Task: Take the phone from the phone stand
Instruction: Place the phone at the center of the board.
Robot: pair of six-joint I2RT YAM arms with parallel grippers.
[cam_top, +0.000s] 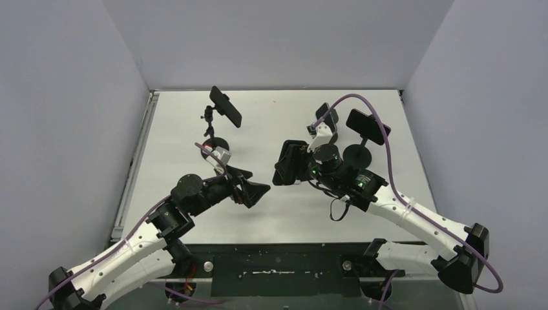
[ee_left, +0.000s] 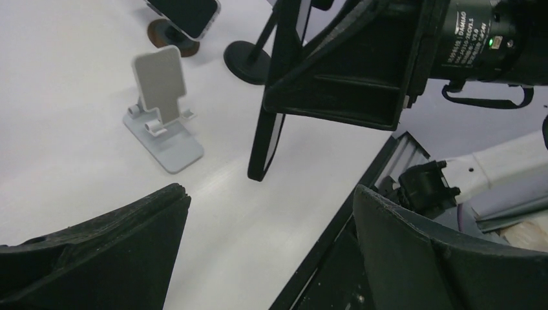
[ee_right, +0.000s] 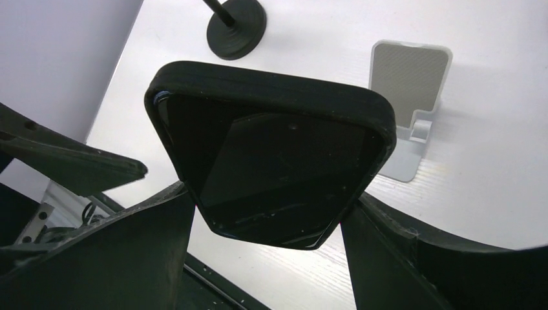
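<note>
A phone (ee_right: 271, 161) in a black case sits between my right gripper's (ee_right: 271, 210) two fingers, which are shut on its side edges. From above, this phone (cam_top: 286, 165) hangs over the middle of the table, apart from every stand, with the right gripper (cam_top: 292, 165) around it. An empty white phone stand (ee_right: 407, 97) stands on the table just behind it. My left gripper (cam_top: 255, 190) is open and empty, a short way left of the held phone (ee_left: 266, 129). The left wrist view shows that phone edge-on above the left gripper (ee_left: 271, 213).
A black pole stand on a round base (cam_top: 216, 145) carries another phone (cam_top: 225, 106) at the back left. At the back right are a second pole stand with a phone (cam_top: 367, 126) and one more phone (ee_left: 184, 13) on a round brown base.
</note>
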